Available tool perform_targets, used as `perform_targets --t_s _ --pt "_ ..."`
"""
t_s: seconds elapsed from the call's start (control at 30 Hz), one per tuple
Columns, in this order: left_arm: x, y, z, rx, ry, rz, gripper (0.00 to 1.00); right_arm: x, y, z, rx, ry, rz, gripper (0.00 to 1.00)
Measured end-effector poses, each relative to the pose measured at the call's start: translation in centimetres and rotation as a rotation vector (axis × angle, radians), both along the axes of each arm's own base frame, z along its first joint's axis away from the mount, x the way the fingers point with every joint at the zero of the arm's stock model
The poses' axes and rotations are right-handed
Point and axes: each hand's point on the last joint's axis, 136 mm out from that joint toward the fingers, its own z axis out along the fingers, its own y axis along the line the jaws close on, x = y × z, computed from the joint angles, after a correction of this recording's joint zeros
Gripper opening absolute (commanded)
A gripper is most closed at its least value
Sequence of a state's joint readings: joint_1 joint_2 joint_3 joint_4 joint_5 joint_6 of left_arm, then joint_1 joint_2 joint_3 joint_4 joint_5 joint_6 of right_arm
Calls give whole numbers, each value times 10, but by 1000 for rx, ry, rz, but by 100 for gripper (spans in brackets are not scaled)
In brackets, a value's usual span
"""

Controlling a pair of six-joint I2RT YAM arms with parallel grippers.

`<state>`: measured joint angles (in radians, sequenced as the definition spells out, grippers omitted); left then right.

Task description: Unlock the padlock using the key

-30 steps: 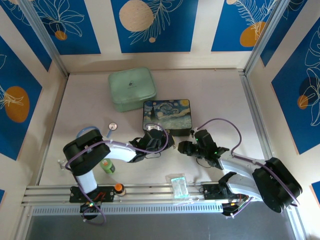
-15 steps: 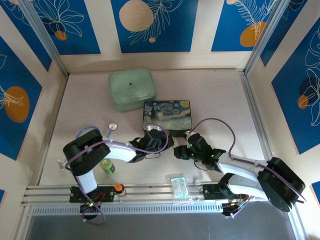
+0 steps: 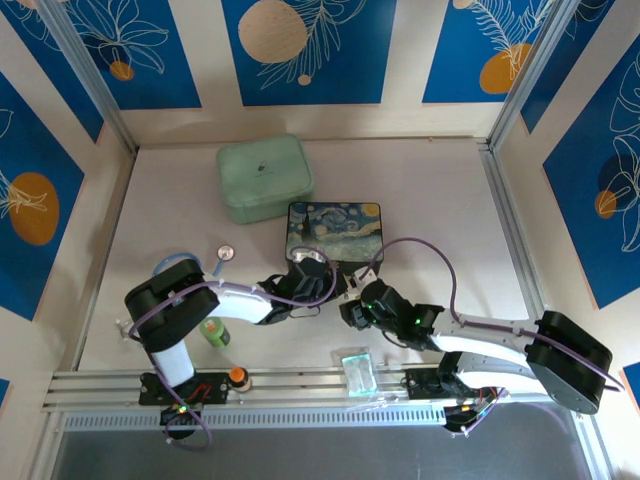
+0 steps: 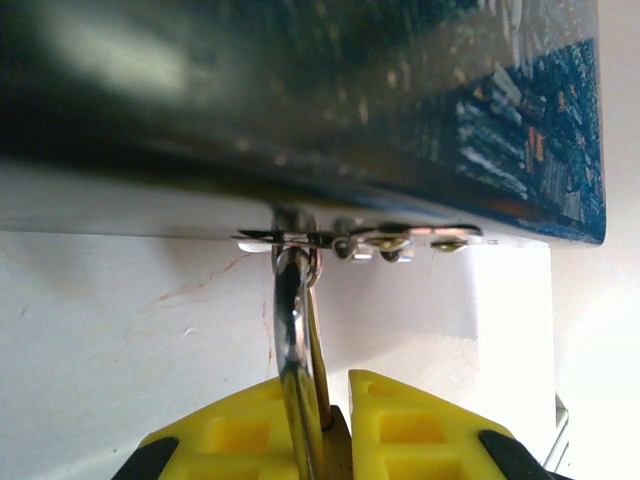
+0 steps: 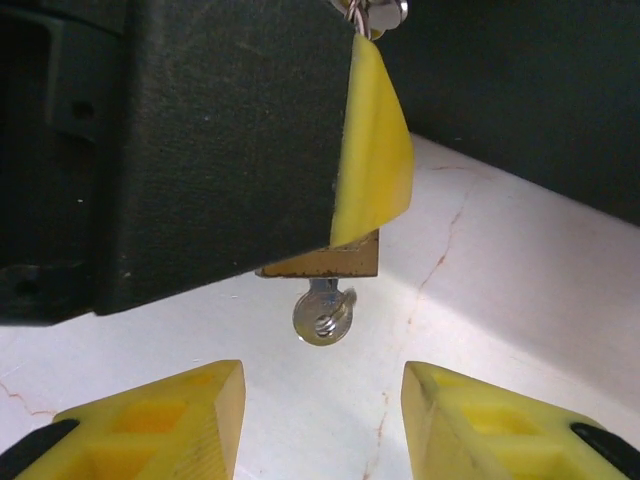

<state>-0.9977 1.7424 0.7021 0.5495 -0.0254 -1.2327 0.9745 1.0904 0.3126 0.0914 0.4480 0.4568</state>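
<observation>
In the left wrist view my left gripper (image 4: 336,400) is shut on the small brass padlock (image 4: 340,452). Its silver shackle (image 4: 291,340) runs up through the metal clasp (image 4: 352,240) of the starry-night box (image 3: 333,228). The right wrist view shows the padlock's underside (image 5: 330,262) below the left gripper's yellow finger (image 5: 375,150). The tiny silver key (image 5: 323,318) sticks out of the keyhole. My right gripper (image 5: 322,385) stands open just short of the key, one finger on each side, touching nothing. From above, the two grippers (image 3: 320,287) (image 3: 346,312) meet in front of the box.
A mint-green case (image 3: 264,177) lies behind the box. A round silver disc (image 3: 226,253), a green bottle (image 3: 214,332) and an orange knob (image 3: 238,376) sit at the left. A clear packet (image 3: 356,368) rests on the front rail.
My right arm has swung left and forward, bringing its gripper up to the padlock held by the left gripper. Its jaws have narrowed slightly. The left arm has stayed still.
</observation>
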Motion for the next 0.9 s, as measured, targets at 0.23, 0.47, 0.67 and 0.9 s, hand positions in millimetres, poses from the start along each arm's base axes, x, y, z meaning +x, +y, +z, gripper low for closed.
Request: perform_targets --t_s 0.23,0.47,0.67,0.9 --pt "-1 -1 1 -5 12 -1 0 9 6 1 -87 -59 16 32" --pt "-1 -2 1 -10 16 0 0 14 13 -1 -164 -125 29 23" --pt "-1 -2 2 -12 16 -2 0 19 12 -9 -197 -128 24 14" --pt "1 -1 3 -26 11 3 0 22 14 -7 -43 12 45 11"
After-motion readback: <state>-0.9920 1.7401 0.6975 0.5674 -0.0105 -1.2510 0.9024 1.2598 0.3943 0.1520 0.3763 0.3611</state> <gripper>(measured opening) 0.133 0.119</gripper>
